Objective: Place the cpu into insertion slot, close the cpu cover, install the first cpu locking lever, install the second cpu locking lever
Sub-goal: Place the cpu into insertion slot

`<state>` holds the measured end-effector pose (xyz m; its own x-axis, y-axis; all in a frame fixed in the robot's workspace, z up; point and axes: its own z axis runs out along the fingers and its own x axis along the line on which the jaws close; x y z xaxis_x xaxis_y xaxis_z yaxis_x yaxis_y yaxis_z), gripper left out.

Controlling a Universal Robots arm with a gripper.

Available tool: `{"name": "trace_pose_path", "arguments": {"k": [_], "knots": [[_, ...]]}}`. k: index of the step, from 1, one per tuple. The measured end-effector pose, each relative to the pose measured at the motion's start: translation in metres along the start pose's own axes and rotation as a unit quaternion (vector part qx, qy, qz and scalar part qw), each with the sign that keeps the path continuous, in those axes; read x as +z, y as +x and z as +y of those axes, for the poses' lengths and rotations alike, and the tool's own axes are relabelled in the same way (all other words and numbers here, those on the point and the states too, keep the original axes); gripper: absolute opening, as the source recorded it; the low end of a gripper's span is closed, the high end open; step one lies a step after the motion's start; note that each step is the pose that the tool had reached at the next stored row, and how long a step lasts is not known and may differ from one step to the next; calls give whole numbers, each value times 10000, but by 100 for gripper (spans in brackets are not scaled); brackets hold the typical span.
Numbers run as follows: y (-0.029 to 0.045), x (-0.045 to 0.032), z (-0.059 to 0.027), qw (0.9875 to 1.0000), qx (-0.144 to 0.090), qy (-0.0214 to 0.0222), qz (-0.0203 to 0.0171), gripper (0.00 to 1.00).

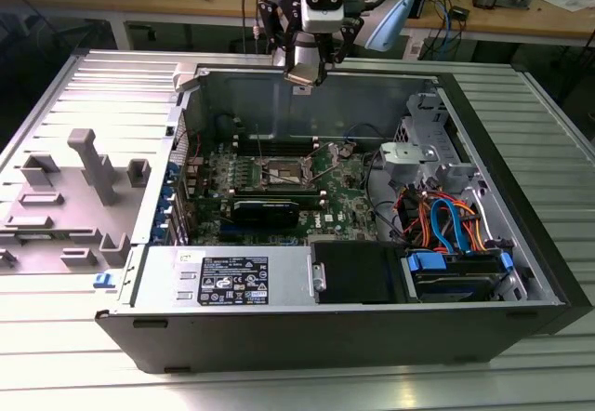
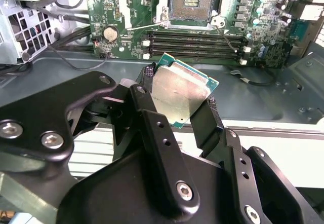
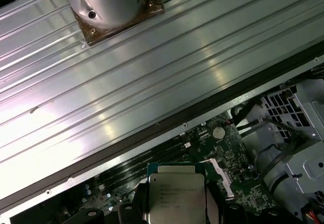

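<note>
While the gripper (image 2: 179,88), pinching the cpu (image 3: 174,196) by two opposite edges, hangs above the far wall of the open computer case (image 1: 372,104), the insertion slot (image 2: 191,1) lies bare on the motherboard (image 2: 126,8), so none of the four steps appears complete.

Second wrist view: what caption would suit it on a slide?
Fingers grip the cpu; the empty insertion slot on the motherboard lies beyond.
</note>
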<state>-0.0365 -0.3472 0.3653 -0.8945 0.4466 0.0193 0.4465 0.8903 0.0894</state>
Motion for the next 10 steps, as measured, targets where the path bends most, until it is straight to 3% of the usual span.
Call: {"name": "trace_pose_path", "arguments": {"k": [10], "knots": [[0, 4, -1, 9999, 105, -2, -10, 55]]}}
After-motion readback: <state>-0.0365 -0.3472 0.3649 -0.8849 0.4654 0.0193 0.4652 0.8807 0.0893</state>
